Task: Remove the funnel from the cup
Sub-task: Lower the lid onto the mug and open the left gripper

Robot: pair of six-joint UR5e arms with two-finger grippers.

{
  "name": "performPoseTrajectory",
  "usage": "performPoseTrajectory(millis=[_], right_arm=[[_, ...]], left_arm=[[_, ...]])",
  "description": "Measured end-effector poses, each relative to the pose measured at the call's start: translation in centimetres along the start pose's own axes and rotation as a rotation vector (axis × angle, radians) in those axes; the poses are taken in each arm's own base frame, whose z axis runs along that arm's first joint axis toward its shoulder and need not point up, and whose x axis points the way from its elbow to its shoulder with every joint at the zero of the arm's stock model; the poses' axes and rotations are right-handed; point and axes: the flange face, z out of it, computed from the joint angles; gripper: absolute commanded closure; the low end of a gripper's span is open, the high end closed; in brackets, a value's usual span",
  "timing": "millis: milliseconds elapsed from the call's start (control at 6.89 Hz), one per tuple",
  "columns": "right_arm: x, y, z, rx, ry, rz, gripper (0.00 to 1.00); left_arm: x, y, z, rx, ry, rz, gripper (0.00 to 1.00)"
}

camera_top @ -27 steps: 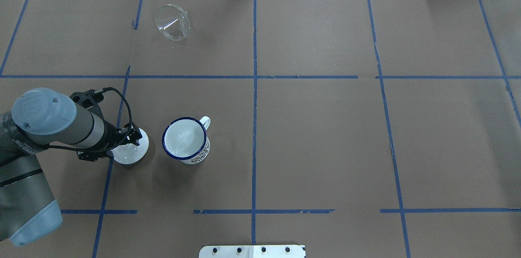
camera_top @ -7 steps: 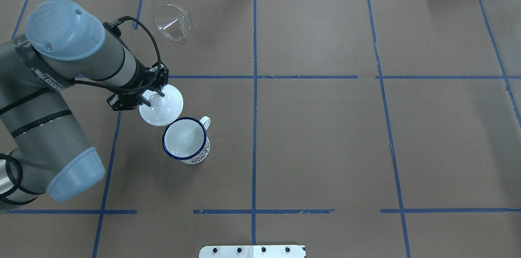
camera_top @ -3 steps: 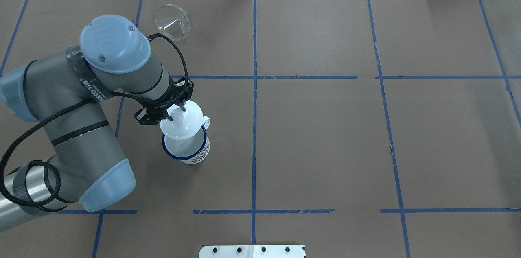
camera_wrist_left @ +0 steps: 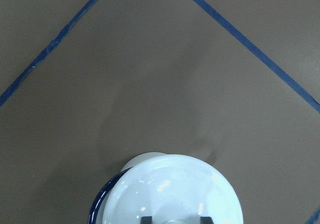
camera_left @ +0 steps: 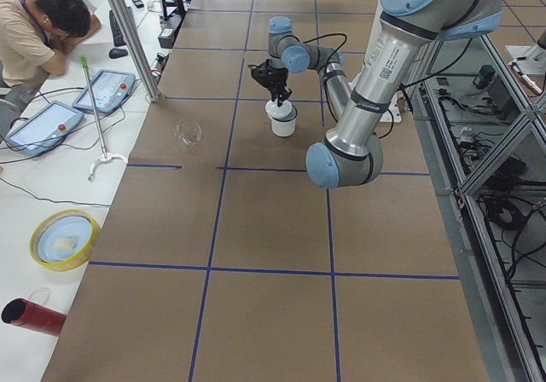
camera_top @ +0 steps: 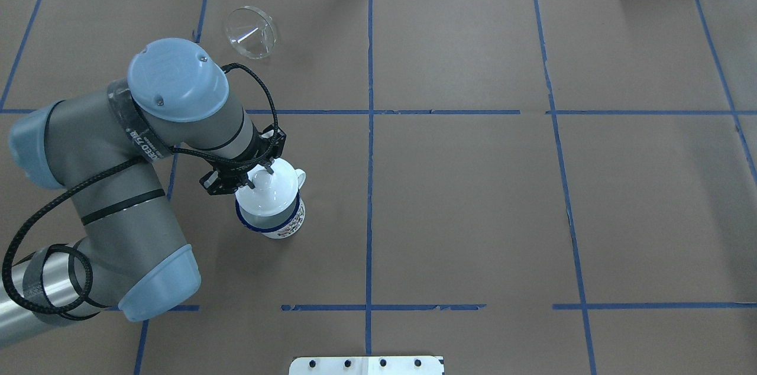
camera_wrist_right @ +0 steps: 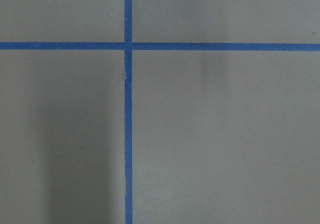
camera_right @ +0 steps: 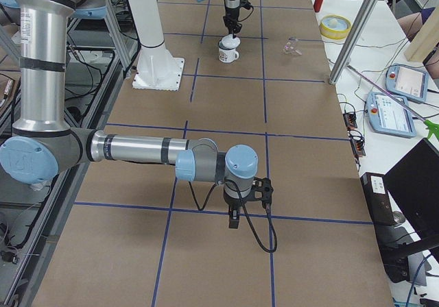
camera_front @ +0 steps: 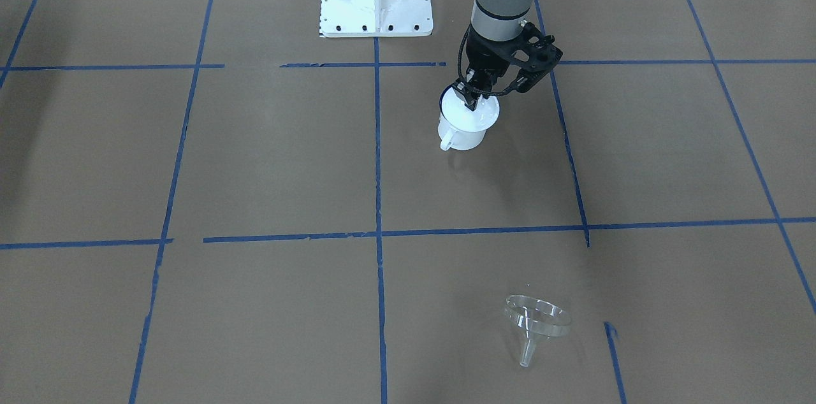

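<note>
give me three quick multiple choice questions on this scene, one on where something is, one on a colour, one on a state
1. Where is the funnel?
A) in the cup
B) in the left gripper
C) lying on the table, apart from the cup

2. What colour is the cup's rim?
A) dark blue
B) red
C) yellow

3. What state is the left gripper in?
A) open and empty
B) shut on the cup's handle
C) shut on the lid

Answers: 1 C, it lies on the table well away from the cup; 2 A, a dark blue edge shows under the lid; 3 C, it grips the lid's top over the cup.
</note>
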Motion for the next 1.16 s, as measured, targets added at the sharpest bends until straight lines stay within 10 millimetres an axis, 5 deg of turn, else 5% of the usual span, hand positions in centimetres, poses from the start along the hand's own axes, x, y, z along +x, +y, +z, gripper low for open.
performPoseTrajectory(millis=[1015,1160], right_arm=[[0.0,0.0,0.0,0.000,0.000,0.000,0.00],[0.0,0.0,0.0,0.000,0.000,0.000,0.00]], left_arm=[[-0.6,1.7,0.6,-0.011,-0.031,-0.013,0.98],[-0.7,1.8,0.7,-0.011,-0.032,-0.013,0.39]])
